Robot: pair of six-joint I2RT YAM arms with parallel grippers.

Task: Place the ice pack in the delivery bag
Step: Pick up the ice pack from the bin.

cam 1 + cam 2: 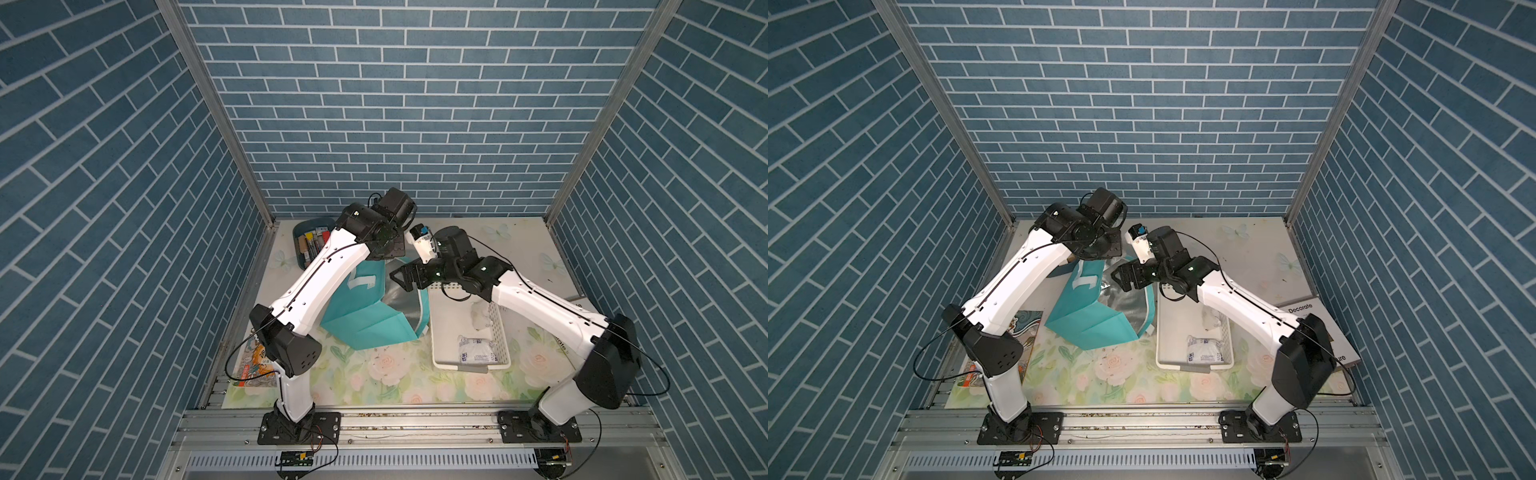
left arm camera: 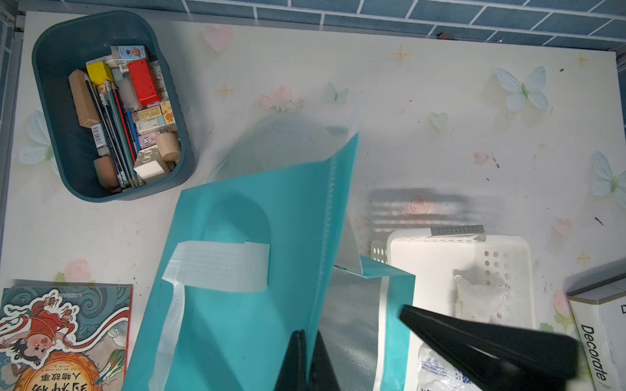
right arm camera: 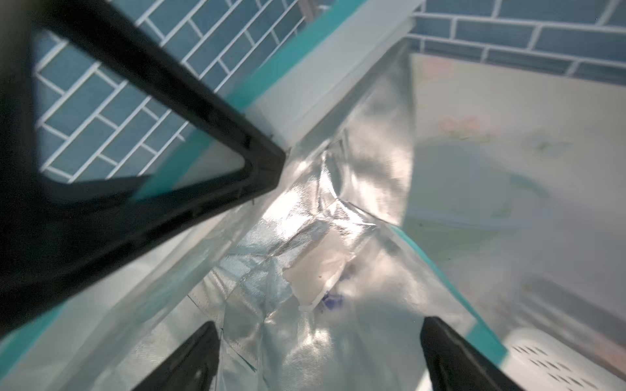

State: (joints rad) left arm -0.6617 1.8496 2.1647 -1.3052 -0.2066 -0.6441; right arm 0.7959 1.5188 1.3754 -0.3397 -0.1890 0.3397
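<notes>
Nearest, beside the delivery bag (image 1: 361,322) on the right arm's side, a white basket (image 1: 446,332) holds another pack (image 1: 476,353); the bag stands on the counter (image 1: 395,374) with its foil mouth gaping; the left fingers (image 2: 299,364) are pressed together on the bag's teal wall at the rim, pulling that mouth wide; the right fingers (image 1: 400,277) hover at the mouth, spread apart with nothing between them; the ice pack (image 3: 320,267) lies deep inside the bag on the foil, so the placing looks done. The good move now, I judge, is to raise the right arm straight up, clear of the rim and the white strap (image 2: 216,265); the left pinch should let go only after that; beyond the bag, the blue bin (image 2: 50,84) needs no attention.
</notes>
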